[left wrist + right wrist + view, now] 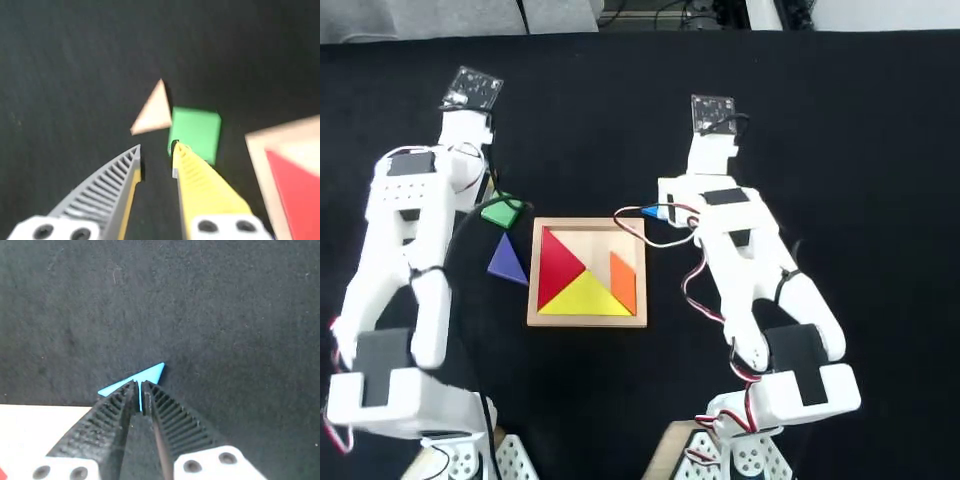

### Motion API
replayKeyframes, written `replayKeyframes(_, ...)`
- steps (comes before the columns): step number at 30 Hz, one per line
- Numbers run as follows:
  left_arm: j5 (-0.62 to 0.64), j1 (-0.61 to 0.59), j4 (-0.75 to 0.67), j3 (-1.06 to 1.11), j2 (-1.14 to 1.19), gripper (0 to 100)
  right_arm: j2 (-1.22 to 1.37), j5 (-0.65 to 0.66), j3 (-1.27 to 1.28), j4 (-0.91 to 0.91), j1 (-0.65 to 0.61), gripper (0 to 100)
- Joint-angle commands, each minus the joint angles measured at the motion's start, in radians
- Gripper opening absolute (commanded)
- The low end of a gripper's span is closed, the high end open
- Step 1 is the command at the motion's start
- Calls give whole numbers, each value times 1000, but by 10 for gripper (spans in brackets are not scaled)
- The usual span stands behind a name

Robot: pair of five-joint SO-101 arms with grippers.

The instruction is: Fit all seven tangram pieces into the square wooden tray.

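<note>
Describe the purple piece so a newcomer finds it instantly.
Find the square wooden tray mid-table in the high view. Just outside its left edge lies the purple triangle. The green square beside it is four-sided; this one is three-cornered and purple.

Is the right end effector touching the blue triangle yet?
Not touching. The right wrist view shows the right end effector shut above the blue triangle, a blue sliver showing between its jaws.
</note>
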Motion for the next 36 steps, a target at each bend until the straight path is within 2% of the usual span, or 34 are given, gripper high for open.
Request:
replayKeyframes(1, 12, -27, -149, -61, 84, 116, -54, 9, -5, -20, 15, 18)
replayKeyframes(6, 12, -42, -242, -61, 195, 116, -54, 101, -8, -21, 15, 18)
replayKeyframes(10, 18, -38, -210, -82, 206, 116, -54, 160, -7, -21, 15, 18)
replayKeyframes(17, 12, -44, -198, -151, 239, 117, -53, 163, -5, -21, 12, 18)
replayKeyframes(23, -137, -35, -180, -216, 339, 117, -45, 163, -4, -21, 14, 18)
replayKeyframes(25, -163, -21, -135, -249, 367, 136, -22, 163, -16, -21, 14, 18)
replayKeyframes(30, -216, -12, 74, -433, 439, 283, 50, 163, -70, -20, 15, 19)
replayKeyframes(36, -270, -44, 158, -636, 566, 239, 67, 163, -81, -18, 15, 19)
